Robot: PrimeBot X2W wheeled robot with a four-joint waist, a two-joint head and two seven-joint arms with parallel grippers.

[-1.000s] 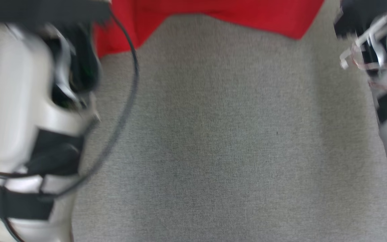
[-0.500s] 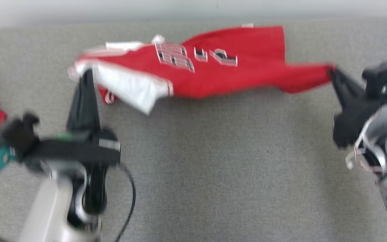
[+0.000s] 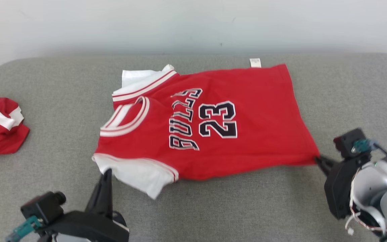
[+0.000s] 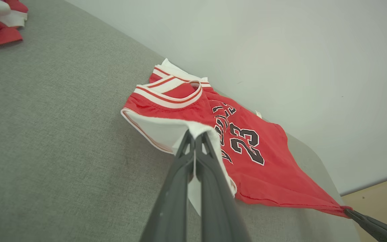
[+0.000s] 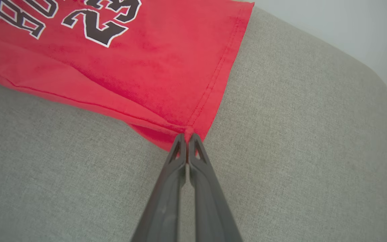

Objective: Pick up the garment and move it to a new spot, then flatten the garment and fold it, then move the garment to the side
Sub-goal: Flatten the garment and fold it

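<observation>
Red garment (image 3: 247, 101), spread between left pincer (image 3: 107, 171) and right pincer (image 3: 317, 159), both gripping

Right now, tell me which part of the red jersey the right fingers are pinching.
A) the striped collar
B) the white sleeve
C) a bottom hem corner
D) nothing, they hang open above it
C: in the right wrist view, the right fingers are closed together on the red hem corner of the jersey, where the stitched bottom edge ends.
</observation>
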